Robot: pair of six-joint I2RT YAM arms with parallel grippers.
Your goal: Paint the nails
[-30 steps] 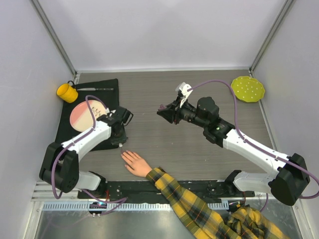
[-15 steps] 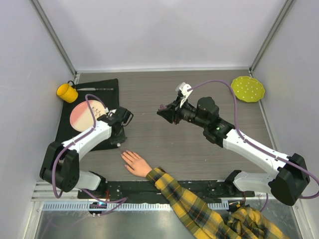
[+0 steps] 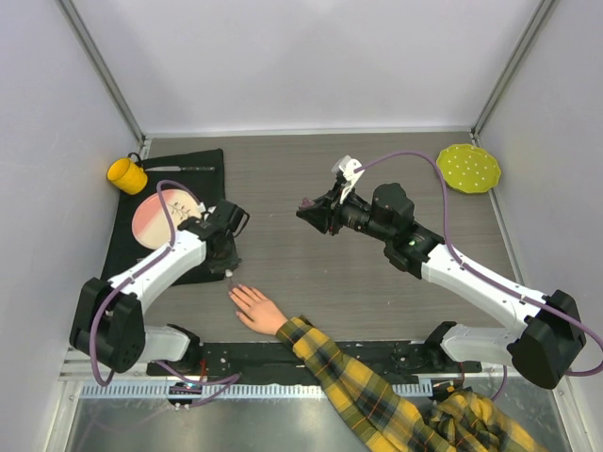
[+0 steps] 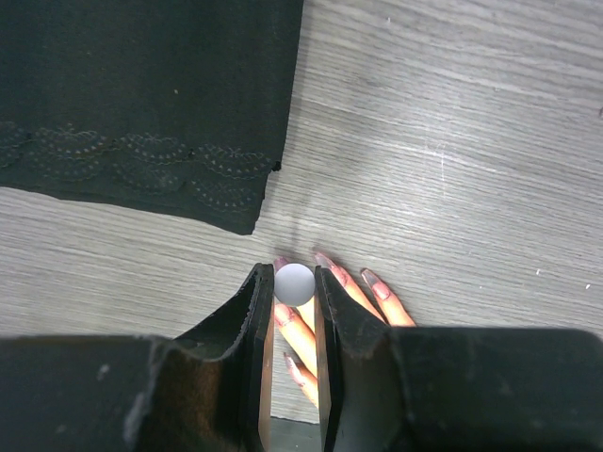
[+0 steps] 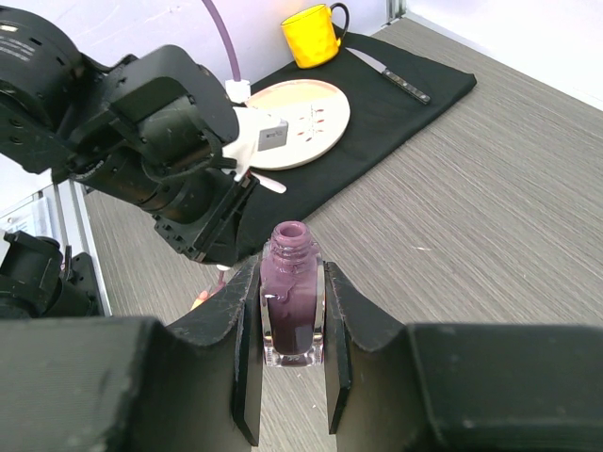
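A pale hand (image 3: 256, 309) in a yellow-black plaid sleeve (image 3: 358, 386) lies flat near the table's front edge, fingers spread. Its nails (image 4: 369, 279) look mauve. My left gripper (image 3: 229, 268) hovers right over the fingertips, shut on the polish brush's round pale cap (image 4: 295, 285). In the left wrist view this gripper (image 4: 292, 275) covers part of the fingers. The thin brush (image 5: 220, 280) points down from it. Raised over the table's middle, my right gripper (image 3: 306, 209) is shut on an uncapped bottle (image 5: 290, 301) of purple polish, held upright between its fingers (image 5: 247, 311).
A black cloth (image 3: 127, 250) lies at the left with a pink plate (image 3: 155, 218), a knife (image 3: 179, 169) and a yellow mug (image 3: 125, 175). A yellow-green dotted plate (image 3: 468, 168) sits at the back right.
The left arm's elbow has shifted slightly to the left, while its gripper stays over the fingertips. The right arm and the bottle have not moved.
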